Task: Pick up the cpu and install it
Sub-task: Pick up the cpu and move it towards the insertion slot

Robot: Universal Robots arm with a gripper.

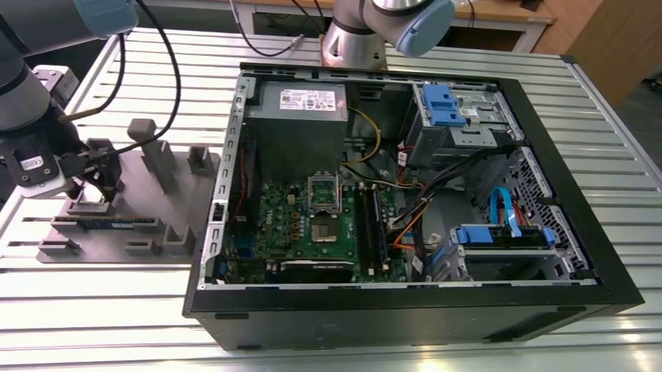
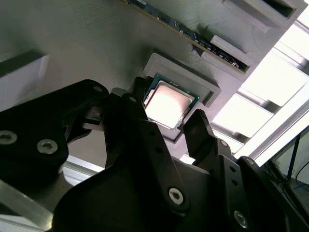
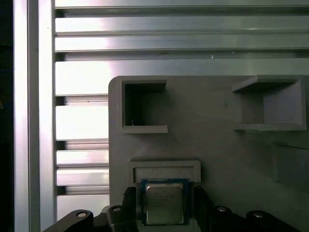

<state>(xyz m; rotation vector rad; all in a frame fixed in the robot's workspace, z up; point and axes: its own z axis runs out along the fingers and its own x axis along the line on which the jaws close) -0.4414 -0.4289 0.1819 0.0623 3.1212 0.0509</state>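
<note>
1. An open computer case [image 1: 414, 194] lies on the slatted metal table [image 1: 104, 310], well apart from my fingers.
2. A grey holder tray [image 1: 104, 246] sits directly beneath my fingers.
3. My gripper [image 1: 91, 190] hangs low over that tray, fingers [image 3: 203, 210] spread apart, clasping nothing.
4. The cpu [image 3: 163, 203] lies flat in a shallow recess of the tray, silver top up, between my two fingers, with a thin gap beside one.

Probably a robotics lab, slatted aluminium bench [image 1: 104, 318], opened computer case [image 1: 414, 329], robot arm [image 1: 357, 39]
</note>
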